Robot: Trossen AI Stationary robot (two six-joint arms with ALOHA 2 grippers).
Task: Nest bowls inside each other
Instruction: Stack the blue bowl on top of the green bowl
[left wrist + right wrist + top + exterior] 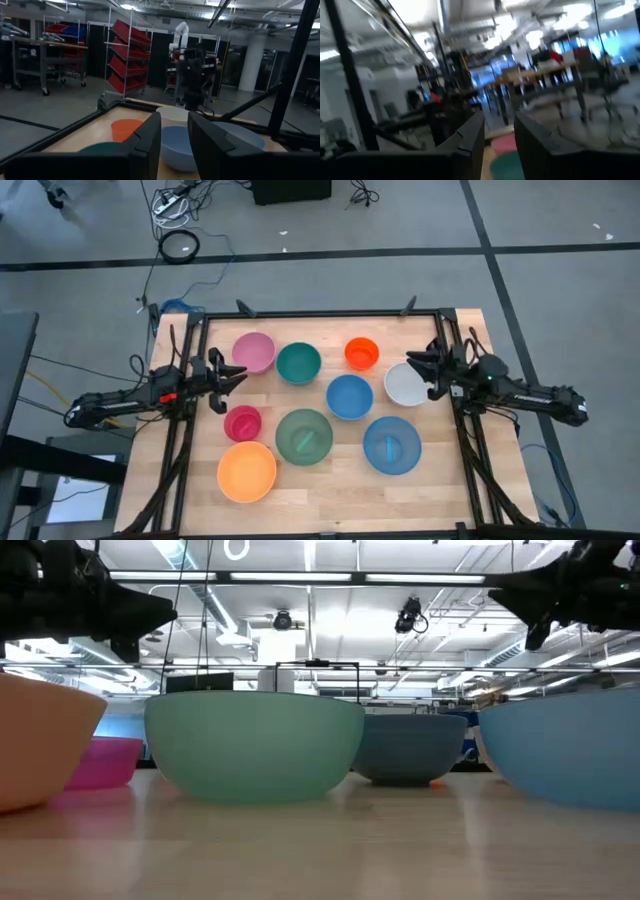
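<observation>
Nine bowls stand upright and apart on the wooden table (320, 490). In the far row are pink (254, 352), teal (298, 363) and small orange (362, 353). White (405, 386) and blue (349, 396) stand mid-table, and small red (242, 423), green (304, 436), light blue (391, 444) and orange (246, 471) nearer. My left gripper (240, 373) hovers open at the left, between the pink and small red bowls. My right gripper (413, 363) hovers open at the right, over the white bowl's far rim. Nothing is between either pair of fingers (150, 132) (470, 135).
A black frame (320, 313) runs along the table's far edge and down both sides, where the arms are mounted. Cables (180, 245) lie on the floor beyond the table. Bare wood shows along the near edge.
</observation>
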